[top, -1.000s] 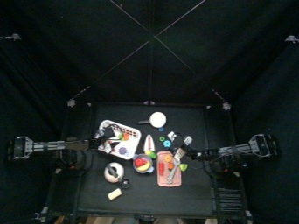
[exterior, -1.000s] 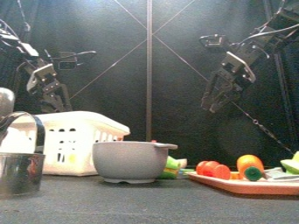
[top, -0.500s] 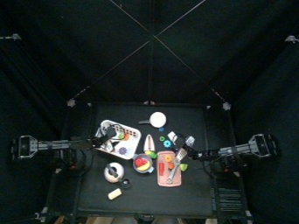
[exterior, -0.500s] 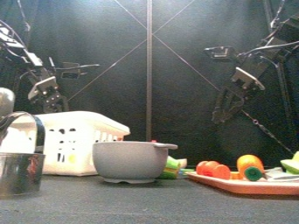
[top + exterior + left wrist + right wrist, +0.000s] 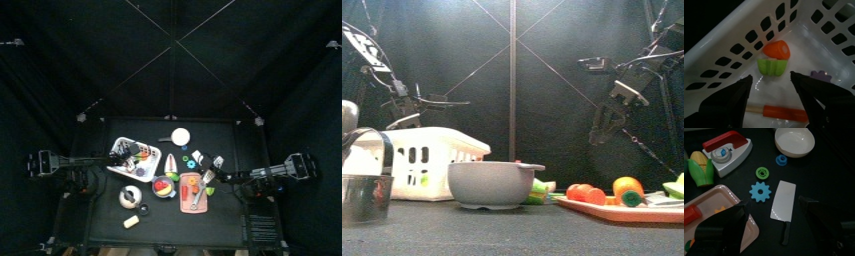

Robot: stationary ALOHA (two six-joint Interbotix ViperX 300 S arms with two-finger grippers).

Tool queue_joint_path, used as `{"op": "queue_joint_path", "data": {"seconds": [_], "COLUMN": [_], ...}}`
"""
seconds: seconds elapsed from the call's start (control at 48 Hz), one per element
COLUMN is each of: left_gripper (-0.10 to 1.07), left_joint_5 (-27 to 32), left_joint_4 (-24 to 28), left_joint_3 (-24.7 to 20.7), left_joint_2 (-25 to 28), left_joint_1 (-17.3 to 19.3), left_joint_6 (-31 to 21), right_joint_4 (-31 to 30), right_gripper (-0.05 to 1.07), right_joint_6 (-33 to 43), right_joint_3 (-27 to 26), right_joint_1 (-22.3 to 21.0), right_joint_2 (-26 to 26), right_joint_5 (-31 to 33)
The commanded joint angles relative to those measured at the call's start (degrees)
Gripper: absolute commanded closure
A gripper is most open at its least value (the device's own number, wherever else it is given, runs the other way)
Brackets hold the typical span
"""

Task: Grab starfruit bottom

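left arm (image 5: pixel 80 163) over white basket (image 5: pixel 135 156) | right arm (image 5: pixel 274 173) over toy knife

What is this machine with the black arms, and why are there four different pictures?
It is a robot with two arms, and each ends in two fingers for grabbing. One camera looks down from the ceiling, one peeks across the table, and one rides on each wrist. The left gripper, fingers wide open, is reaching into a white basket over an orange toy piece and a green toy starfruit bottom. The right gripper, also open, hangs above a toy knife, a blue gear and a white bowl. Neither holds anything.
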Motion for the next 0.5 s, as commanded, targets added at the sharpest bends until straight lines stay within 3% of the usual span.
{"op": "queue_joint_path", "data": {"seconds": [0.0, 0.479], "left_gripper": [-0.03, -0.02], "left_joint_5": [-0.2, 0.1], "left_joint_4": [2.3, 3.5], "left_joint_3": [-1.9, -6.0], "left_joint_2": [1.1, 10.3], "left_joint_1": [0.8, 0.6], "left_joint_6": [-0.1, 0.3], "right_joint_4": [-0.1, -0.1], "right_gripper": [-0.01, -0.01], "right_joint_6": [0.2, 0.2], "right_joint_3": [-0.7, -0.4], "right_joint_1": [-0.2, -0.4], "right_joint_2": [-0.9, -0.4], "right_joint_5": [-0.1, -0.2]}}
